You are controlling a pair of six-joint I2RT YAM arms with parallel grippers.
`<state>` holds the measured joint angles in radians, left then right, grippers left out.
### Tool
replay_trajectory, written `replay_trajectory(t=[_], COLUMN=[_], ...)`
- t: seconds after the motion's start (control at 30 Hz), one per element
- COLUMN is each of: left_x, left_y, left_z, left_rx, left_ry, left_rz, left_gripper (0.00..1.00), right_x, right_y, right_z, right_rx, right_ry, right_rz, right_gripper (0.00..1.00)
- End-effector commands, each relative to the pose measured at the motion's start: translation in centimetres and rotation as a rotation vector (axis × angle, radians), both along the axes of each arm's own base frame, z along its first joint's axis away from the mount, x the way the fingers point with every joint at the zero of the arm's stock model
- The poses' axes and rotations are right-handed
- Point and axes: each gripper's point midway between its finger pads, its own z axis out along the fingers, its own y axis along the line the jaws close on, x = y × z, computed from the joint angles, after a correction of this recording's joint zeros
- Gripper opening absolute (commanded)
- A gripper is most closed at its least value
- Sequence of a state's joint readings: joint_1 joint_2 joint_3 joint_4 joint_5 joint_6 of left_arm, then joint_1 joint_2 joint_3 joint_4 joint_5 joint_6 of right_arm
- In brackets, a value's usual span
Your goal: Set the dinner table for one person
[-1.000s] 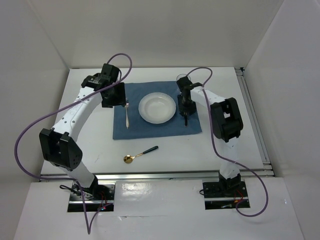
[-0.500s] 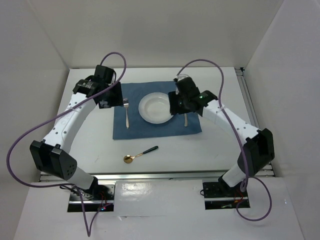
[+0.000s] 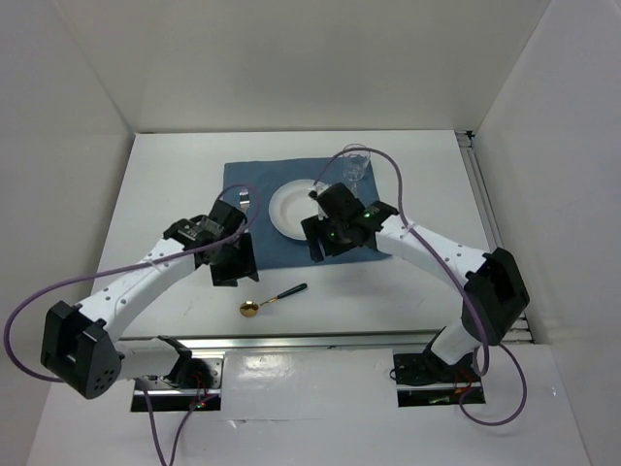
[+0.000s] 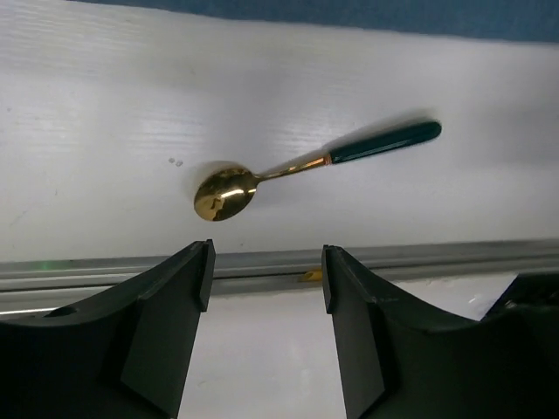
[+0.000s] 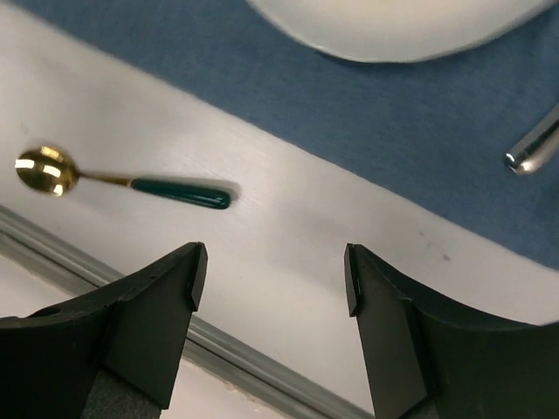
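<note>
Both my arms have swung in toward the near edge since half a second ago. My left gripper, which was out by the far left corner of the blue cloth, now hangs over bare tabletop just off the cloth's near left corner. In my left wrist view its fingers stand apart with nothing between them. The spoon lies just beyond them on the white surface, its gold bowl to the left and its dark green handle to the right. The silver rail runs beneath the fingertips.

My right gripper was over the right side of the plate. It has now come across to the cloth's near edge, in front of the plate. Its jaws are also spread and empty. My right wrist view shows the spoon off to the left, the plate's rim at the top, and a silver utensil end lying on the cloth at the right.

With that arm moved off, the glass at the far right corner of the cloth shows in full. The spoon, the plate and the fork left of the plate lie where they did before.

The dinner table spreads white under all of it, with the cloth at its middle and the spoon on bare surface between the cloth and the near rail.
</note>
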<state>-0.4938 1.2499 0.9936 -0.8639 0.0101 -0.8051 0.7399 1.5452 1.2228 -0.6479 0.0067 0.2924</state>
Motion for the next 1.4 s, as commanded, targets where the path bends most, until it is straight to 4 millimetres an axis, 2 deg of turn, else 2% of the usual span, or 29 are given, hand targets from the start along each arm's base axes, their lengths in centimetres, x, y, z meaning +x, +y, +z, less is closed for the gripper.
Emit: replay_trajectory(t=[0.0,0.03,0.07,0.13,0.17,0.23,0.27,0.3,0.33,0.37,0.4,0.43,0.47,0.63,0.77,0.93,1.17,1.27,1.37], left_x=[2.3,3.2,3.9,5.2,6.4,7.2,8.2,8.3,8.5,8.6,8.7,9.0,8.6,8.1,8.4,8.6,8.1,8.1,8.4], left_y=[1.2,3.1,4.0,6.8,7.3,8.9,10.2,10.7,11.2,12.1,12.4,13.1,13.0,15.8,16.8,16.5,16.9,16.9,16.9], left_z=[3.0,3.6,5.1,6.4,8.5,9.1,10.4,10.9,10.9,10.9,11.3,11.7,11.7,10.6,10.5,10.7,10.3,10.3,10.4], left_rx=[-0.042,0.0,0.023,0.085,0.078,0.114,0.113,0.108,0.109,0.105,0.099,0.089,0.084,0.097,0.091,0.062,0.085,0.085,0.084], left_ry=[-0.106,-0.13,-0.137,-0.141,-0.179,-0.168,-0.203,-0.206,-0.204,-0.2,-0.208,-0.228,-0.231,-0.223,-0.221,-0.239,-0.244,-0.244,-0.253], left_rz=[0.193,0.25,0.271,0.328,0.34,0.341,0.376,0.38,0.385,0.394,0.399,0.407,0.395,0.425,0.446,0.442,0.444,0.444,0.444], left_gripper=[0.69,0.71,0.72,0.72,0.72,0.72,0.72,0.72,0.73,0.73,0.73,0.73,0.73,0.73,0.73,0.73,0.73,0.73,0.73], right_x=[-2.3,-2.3,-2.9,-2.9,-3.2,-3.2,-3.2,-3.6,-3.4,-3.4,-3.4,-3.4,-3.8,-4.9,-6.1,-7.0,-6.0,-6.1,-6.6], right_y=[4.8,5.5,6.4,7.2,8.2,9.1,9.9,10.4,10.6,10.9,10.9,11.2,11.1,11.3,10.9,10.1,9.9,10.2,9.8], right_z=[1.1,0.3,0.0,-0.6,-1.1,-1.4,-1.6,-1.9,-1.7,-2.6,-2.7,-3.0,-3.4,-5.3,-7.5,-9.9,-11.7,-12.4,-13.6], right_rx=[0.039,0.004,-0.01,-0.048,-0.052,-0.089,-0.086,-0.088,-0.087,-0.098,-0.097,-0.096,-0.098,-0.087,-0.102,-0.131,-0.141,-0.135,-0.152], right_ry=[-0.114,-0.144,-0.165,-0.21,-0.232,-0.29,-0.31,-0.318,-0.333,-0.328,-0.329,-0.329,-0.321,-0.261,-0.204,-0.138,-0.181,-0.175,-0.133], right_rz=[0.285,0.341,0.394,0.461,0.496,0.553,0.577,0.602,0.611,0.639,0.654,0.668,0.692,0.744,0.775,0.793,0.734,0.739,0.752], right_gripper=[0.75,0.75,0.75,0.81,0.83,0.83,0.83,0.83,0.8,0.78,0.76,0.71,0.7,0.7,0.71,0.72,0.72,0.7,0.61])
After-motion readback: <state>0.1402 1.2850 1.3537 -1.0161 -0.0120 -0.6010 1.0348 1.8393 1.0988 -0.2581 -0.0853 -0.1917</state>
